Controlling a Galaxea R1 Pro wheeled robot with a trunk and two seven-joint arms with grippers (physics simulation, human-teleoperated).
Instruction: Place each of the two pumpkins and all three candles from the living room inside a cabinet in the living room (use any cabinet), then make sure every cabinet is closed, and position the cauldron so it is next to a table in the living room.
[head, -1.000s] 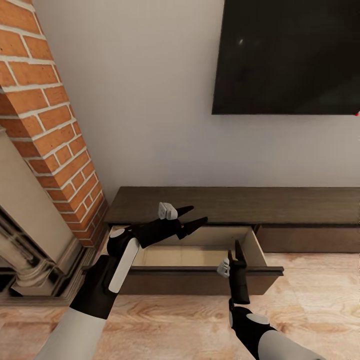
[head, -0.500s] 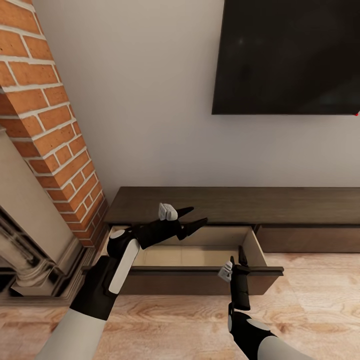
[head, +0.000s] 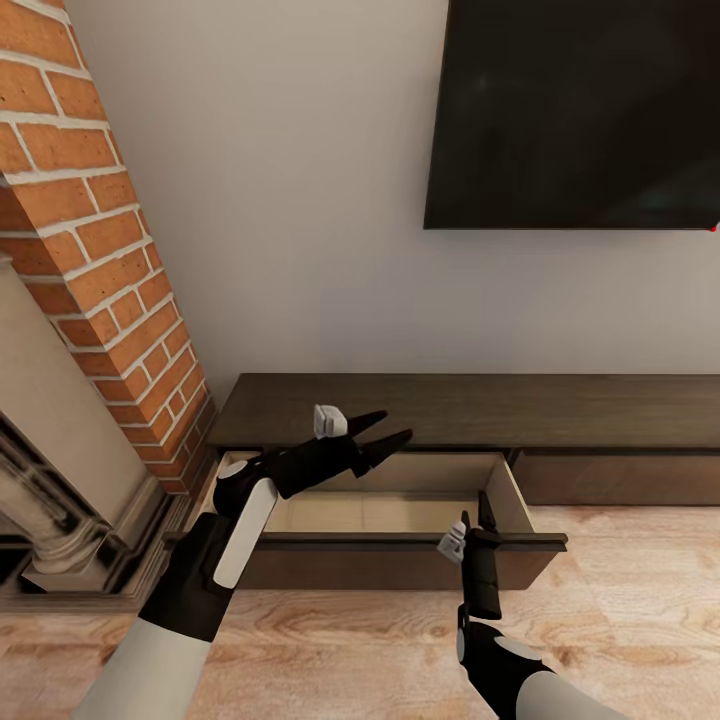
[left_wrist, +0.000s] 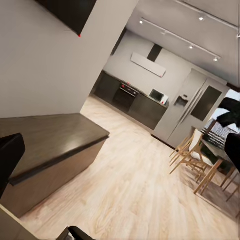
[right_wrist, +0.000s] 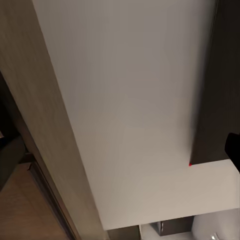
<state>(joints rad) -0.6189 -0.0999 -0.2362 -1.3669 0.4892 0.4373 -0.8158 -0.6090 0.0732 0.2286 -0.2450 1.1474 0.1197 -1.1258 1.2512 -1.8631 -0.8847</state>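
The long dark-brown cabinet (head: 480, 405) stands against the wall, and its left drawer (head: 400, 512) is pulled out. The part of the drawer's pale wood floor that shows is bare. My left gripper (head: 395, 428) hovers over the drawer's back, open, with nothing between its fingers. My right gripper (head: 475, 512) points upward at the drawer's dark front panel (head: 380, 545), its fingers apart and empty. In the left wrist view the cabinet top (left_wrist: 50, 135) runs off along the wall. The pumpkins, candles, cauldron and coffee table are out of view.
A brick fireplace (head: 90, 250) with a pale stone surround stands close on the left. A black wall TV (head: 580, 110) hangs above the cabinet. Wood floor (head: 620, 600) lies in front. In the left wrist view, dark kitchen units (left_wrist: 135, 102) and dining chairs (left_wrist: 195, 155) are far off.
My right gripper has dropped a little, down to the drawer's front panel, then held still. My left gripper has edged slightly left. The drawer has not moved.
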